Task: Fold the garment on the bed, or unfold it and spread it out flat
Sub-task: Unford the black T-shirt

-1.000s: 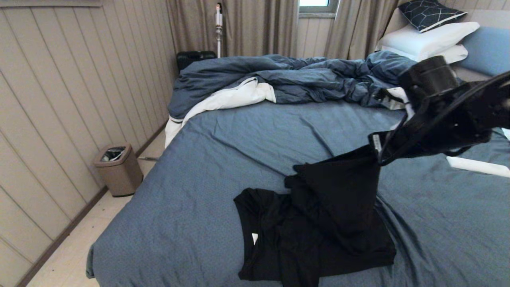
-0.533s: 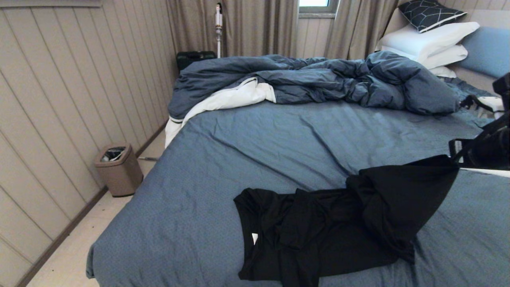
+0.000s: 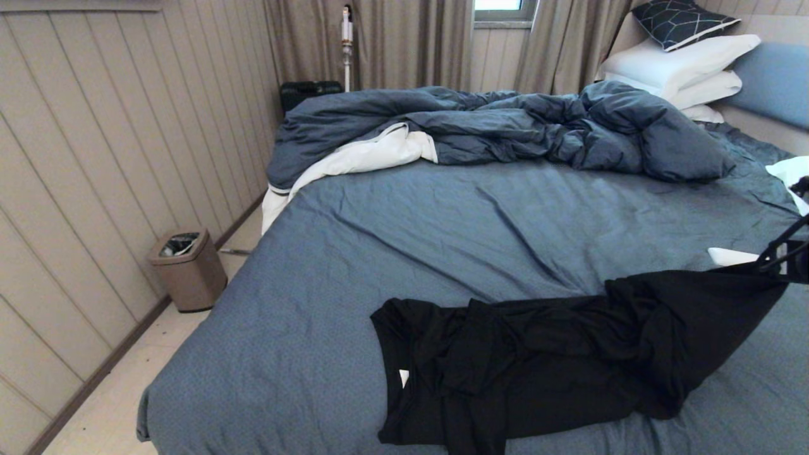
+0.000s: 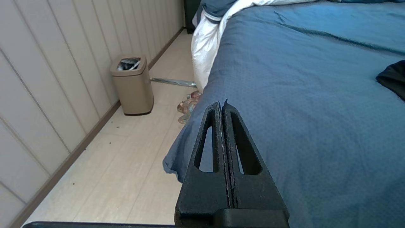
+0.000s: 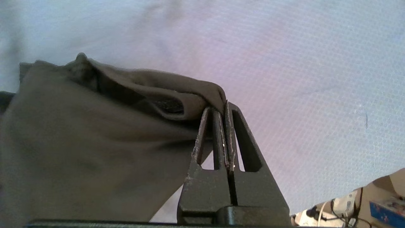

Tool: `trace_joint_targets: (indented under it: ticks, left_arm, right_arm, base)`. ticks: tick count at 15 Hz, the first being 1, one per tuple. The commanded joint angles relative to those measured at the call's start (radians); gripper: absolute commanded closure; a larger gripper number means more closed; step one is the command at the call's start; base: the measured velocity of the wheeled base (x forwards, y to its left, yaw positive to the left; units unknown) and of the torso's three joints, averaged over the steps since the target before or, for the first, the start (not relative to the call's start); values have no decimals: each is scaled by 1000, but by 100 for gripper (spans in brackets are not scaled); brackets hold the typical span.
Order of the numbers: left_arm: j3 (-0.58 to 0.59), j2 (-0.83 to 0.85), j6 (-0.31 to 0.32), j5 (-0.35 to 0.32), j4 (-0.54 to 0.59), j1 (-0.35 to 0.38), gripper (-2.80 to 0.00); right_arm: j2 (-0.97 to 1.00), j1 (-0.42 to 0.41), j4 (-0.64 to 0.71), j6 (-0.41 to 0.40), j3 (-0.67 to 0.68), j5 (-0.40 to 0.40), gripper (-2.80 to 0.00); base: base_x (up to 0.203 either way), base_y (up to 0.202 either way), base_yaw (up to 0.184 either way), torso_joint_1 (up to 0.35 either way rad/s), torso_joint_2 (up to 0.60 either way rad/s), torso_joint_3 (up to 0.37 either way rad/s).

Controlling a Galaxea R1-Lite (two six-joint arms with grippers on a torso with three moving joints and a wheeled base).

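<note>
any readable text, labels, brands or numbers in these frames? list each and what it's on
None legible.
Garment: a small white neck tag shows, but any print on it is too small to read; no printed text is visible on the cloth.
Blue box at the corner of the right wrist view: coloured markings, too blurred to read.
Bin: no label visible.

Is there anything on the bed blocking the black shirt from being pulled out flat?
Nothing visible blocks it. The right gripper, shut on the garment, holds one edge up near the bed's right side. Bare sheet lies around the shirt; the duvet sits well back, and the small white object lies just beyond the lifted edge.
</note>
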Motion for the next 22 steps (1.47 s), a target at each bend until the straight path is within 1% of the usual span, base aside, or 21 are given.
trace_joint_targets:
  ticks: [1, 4, 7, 11, 12, 18, 19, 21, 22]
  left_arm:
    - [0, 0, 0, 1, -1, 0, 0]
    - [0, 0, 1, 1, -1, 0, 0]
    - [0, 0, 4, 1, -1, 0, 0]
    - [0, 0, 6, 1, -1, 0, 0]
    - [0, 0, 6, 1, -1, 0, 0]
    - [0, 0, 6, 1, -1, 0, 0]
    - [0, 0, 6, 1, -1, 0, 0]
    - [0, 0, 6, 1, -1, 0, 0]
    - [0, 0, 6, 1, -1, 0, 0]
  right_arm:
    - [75, -33, -28, -5, -8, -1, 0]
    - [126, -84, -87, -41, -11, -4, 0]
    - [161, -141, -111, -64, -23, -6, 0]
    - [187, -164, -113, -64, -12, -6, 0]
    - [190, -164, -113, -64, -3, -5, -280]
    - [149, -165, -128, -57, 6, 14, -280]
    - [115, -165, -125, -54, 21, 34, -280]
    - [28, -154, -122, -43, 79, 100, -280]
    - [-18, -129, -122, -31, 118, 119, -280]
  base:
    - [0, 0, 0, 0, 0, 0]
    - [0, 0, 0, 0, 0, 0]
    - [0, 0, 0, 0, 0, 0]
    - [0, 0, 0, 0, 0, 0]
    - [0, 0, 0, 0, 0, 0]
    - [0, 0, 0, 0, 0, 0]
    - [0, 0, 0, 0, 0, 0]
    - [0, 0, 0, 0, 0, 0]
    - [0, 0, 0, 0, 0, 0]
